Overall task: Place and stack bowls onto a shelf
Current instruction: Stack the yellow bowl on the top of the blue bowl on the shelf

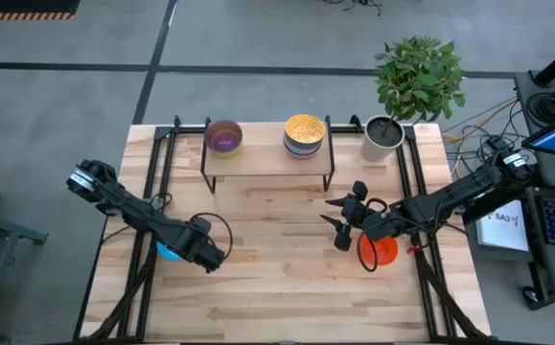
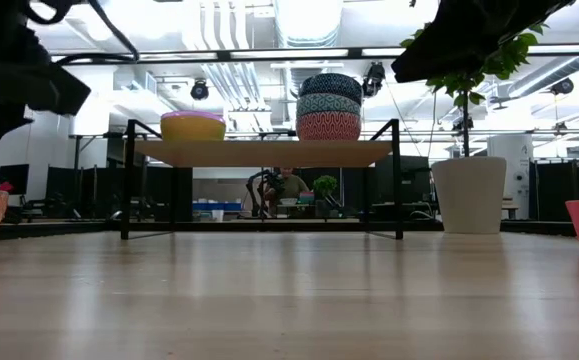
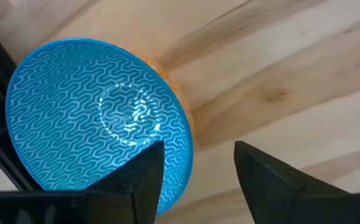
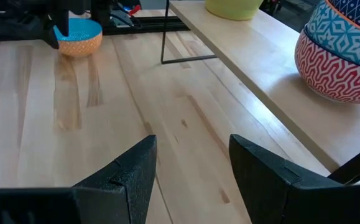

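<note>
2 stacks sit on shelf (image 1: 267, 169), 12 o'clock. Left gripper (image 3: 195, 177) open, holding nothing, over blue-and-orange bowl (image 3: 99, 118) at 8 o'clock. Right gripper (image 1: 339, 217) open, empty, beside orange-red bowl (image 1: 379, 251) at 4 o'clock.

The shelf (image 1: 267, 165), a light wooden board on thin black legs, is set at the table's twelve o'clock edge. Upon it, a purple bowl nested in a yellow one (image 1: 223, 137) is placed toward nine o'clock, and a three-bowl patterned stack topped by a gold-speckled bowl (image 1: 305, 133) toward three o'clock. An orange bowl with a blue patterned inside (image 3: 99, 118) is seen upright on the table at eight o'clock, and an orange-red bowl (image 1: 380, 251) at four o'clock.
</note>
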